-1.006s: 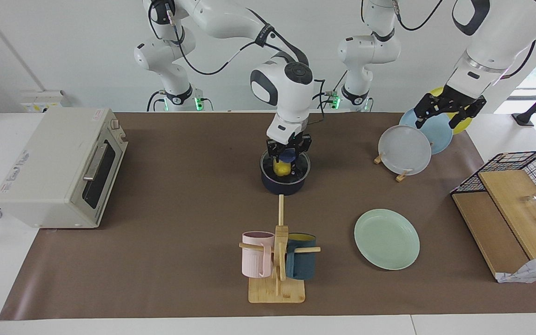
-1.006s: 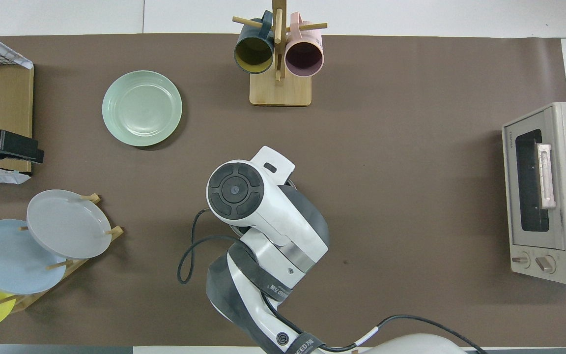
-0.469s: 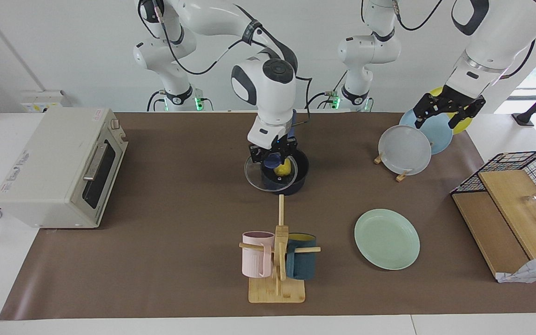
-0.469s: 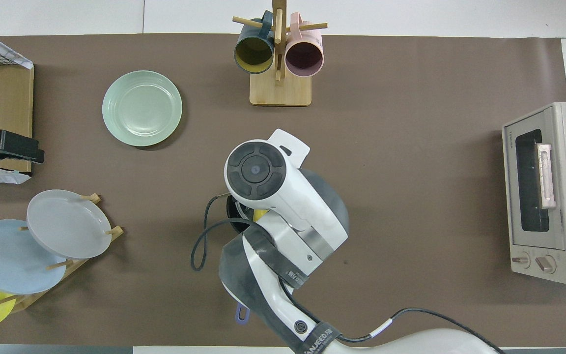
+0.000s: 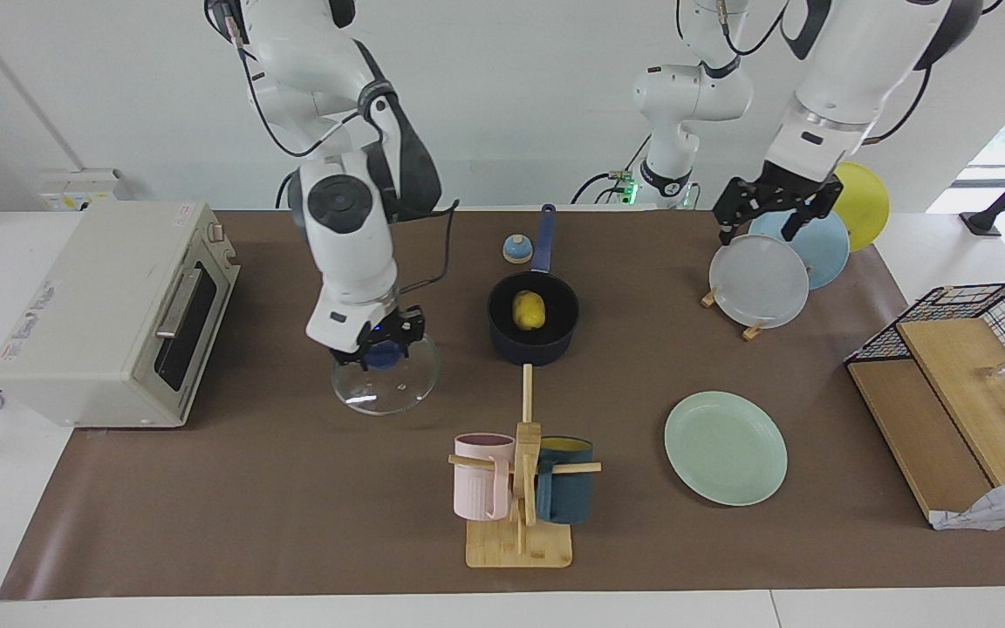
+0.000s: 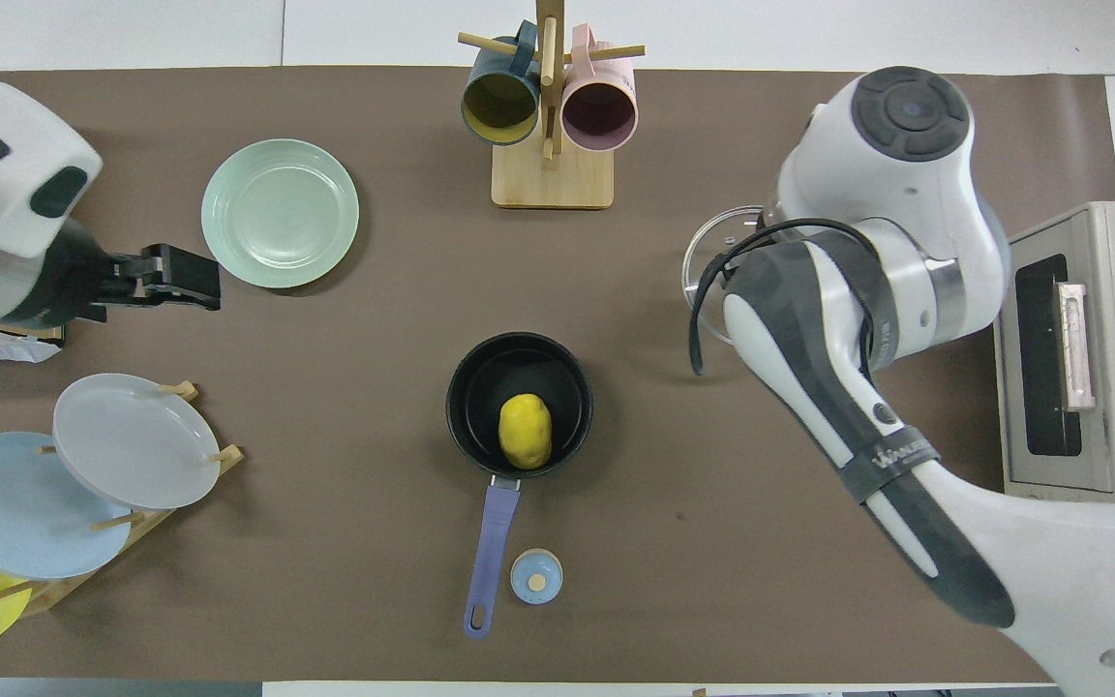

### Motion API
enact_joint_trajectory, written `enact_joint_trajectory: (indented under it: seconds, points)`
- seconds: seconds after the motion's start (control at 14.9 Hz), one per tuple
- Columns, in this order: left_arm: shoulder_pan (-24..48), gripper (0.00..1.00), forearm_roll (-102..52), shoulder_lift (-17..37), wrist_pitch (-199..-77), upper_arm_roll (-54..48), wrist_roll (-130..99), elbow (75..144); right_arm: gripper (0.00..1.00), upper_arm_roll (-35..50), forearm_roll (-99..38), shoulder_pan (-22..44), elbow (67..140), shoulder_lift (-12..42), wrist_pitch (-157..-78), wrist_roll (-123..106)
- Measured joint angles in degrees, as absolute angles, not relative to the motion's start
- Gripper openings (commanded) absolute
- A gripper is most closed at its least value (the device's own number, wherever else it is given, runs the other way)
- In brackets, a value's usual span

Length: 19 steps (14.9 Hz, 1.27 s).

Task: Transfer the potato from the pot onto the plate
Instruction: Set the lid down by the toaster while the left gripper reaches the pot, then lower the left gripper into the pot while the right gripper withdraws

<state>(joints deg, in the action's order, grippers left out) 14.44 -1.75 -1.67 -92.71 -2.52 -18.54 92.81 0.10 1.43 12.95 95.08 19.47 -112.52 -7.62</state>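
Note:
The yellow potato (image 5: 529, 310) (image 6: 526, 431) lies uncovered in the dark blue pot (image 5: 502, 336) (image 6: 466, 392), whose long handle points toward the robots. The mint-green plate (image 5: 725, 447) (image 6: 280, 213) sits bare, farther from the robots and toward the left arm's end. My right gripper (image 5: 378, 351) is shut on the blue knob of a glass lid (image 5: 385, 388) (image 6: 700, 266), low over the mat between the pot and the oven. In the overhead view the right arm hides that gripper. My left gripper (image 5: 769, 218) (image 6: 192, 284) hangs open and holds nothing, high over the mat between the rack of plates and the mint-green plate.
A toaster oven (image 5: 110, 314) stands at the right arm's end. A mug tree (image 5: 520, 488) stands farther from the robots than the pot. A small blue knobbed piece (image 5: 516, 249) lies beside the pot handle. A plate rack (image 5: 760, 279) and a wire basket (image 5: 974, 349) are at the left arm's end.
My right gripper has lifted the glass lid off the pot and carried it toward the oven, uncovering the potato. The left arm has shifted a little toward the middle of the table.

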Motion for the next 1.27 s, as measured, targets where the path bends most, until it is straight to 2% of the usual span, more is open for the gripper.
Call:
enact_joint_trajectory:
  seconds: [0.27,0.4,0.47,0.6,0.74,1.01,1.14,1.27]
  points:
    - [25.38,1.0,-4.13,0.4,-103.33,-2.94,-32.03,99.68,0.35,0.11,1.43,6.26,105.26,17.23,-120.03,-17.89]
    - [30.8,1.0,-4.46,3.77,-109.54,-3.0,-38.44,102.68,0.36,0.13,1.43,4.1,108.96,15.82,-122.16,-20.65]
    - [32.67,1.0,-4.47,6.07,-111.84,-3.01,-40.33,103.27,0.42,0.12,1.43,3.04,110.92,15.1,-123.39,-21.63]
    - [34.86,1.0,-4.51,10.06,-114.97,-2.99,-41.67,104.02,0.57,0.13,1.43,1.99,114.79,13.76,-124.97,-22.01]
    - [36.28,1.0,-4.6,11.81,-117.77,-2.96,-42.92,105.67,1.0,0.26,1.43,1.96,117.15,12.83,-126.03,-22.04]
    - [38.92,1.0,-4.61,11.92,-123.88,-2.96,-46.02,111.25,1.0,0.6,1.41,2.05,116.01,11.23,-125.75,-20.91]
    - [39.17,1.0,-4.61,11.89,-124.75,-2.93,-46.15,113.26,1.0,1.06,1.4,2.85,111.37,9.88,-121.43,-15.75]
    - [39.3,1.0,-4.62,11.86,-125.67,-2.89,-46.59,114.23,1.0,1.23,1.41,4.54,104.17,8.76,-113.39,-9.92]
